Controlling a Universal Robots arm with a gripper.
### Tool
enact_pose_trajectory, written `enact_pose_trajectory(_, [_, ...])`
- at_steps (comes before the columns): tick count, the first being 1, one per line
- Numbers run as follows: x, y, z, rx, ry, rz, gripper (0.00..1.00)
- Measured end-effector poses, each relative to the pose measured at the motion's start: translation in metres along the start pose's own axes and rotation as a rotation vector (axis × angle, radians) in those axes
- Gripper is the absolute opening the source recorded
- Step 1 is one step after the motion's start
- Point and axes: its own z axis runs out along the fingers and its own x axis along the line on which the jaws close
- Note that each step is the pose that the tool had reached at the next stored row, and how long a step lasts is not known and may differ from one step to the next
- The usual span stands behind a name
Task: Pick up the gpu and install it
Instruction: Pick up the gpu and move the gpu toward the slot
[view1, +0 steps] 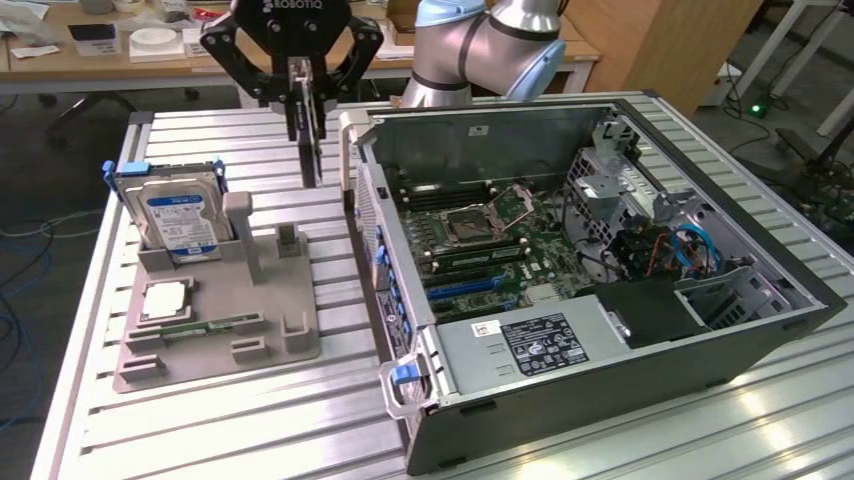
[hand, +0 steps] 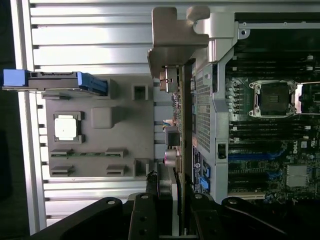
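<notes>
Slatted metal table, office desks behind, claw gripping gpu upright beside open computer case.

We're looking at a robotics lab here: ribbed silver aluminium workbench, grey moulded plastic parts fixture, opened black tower computer case, pale blue-and-silver robot arm, plus cluttered light wooden desks and loose floor cables behind.

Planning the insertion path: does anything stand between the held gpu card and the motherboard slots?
Yes: the open computer case's upright grey metal wall stands between the thin green circuit-board gpu and the green motherboard. Over that wall, nothing visible blocks.
</notes>
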Motion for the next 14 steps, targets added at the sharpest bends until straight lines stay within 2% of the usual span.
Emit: enact_pose_trajectory(14, [-0.016,0.0007,0.0006,-0.0003,0.0001,-0.002,0.28])
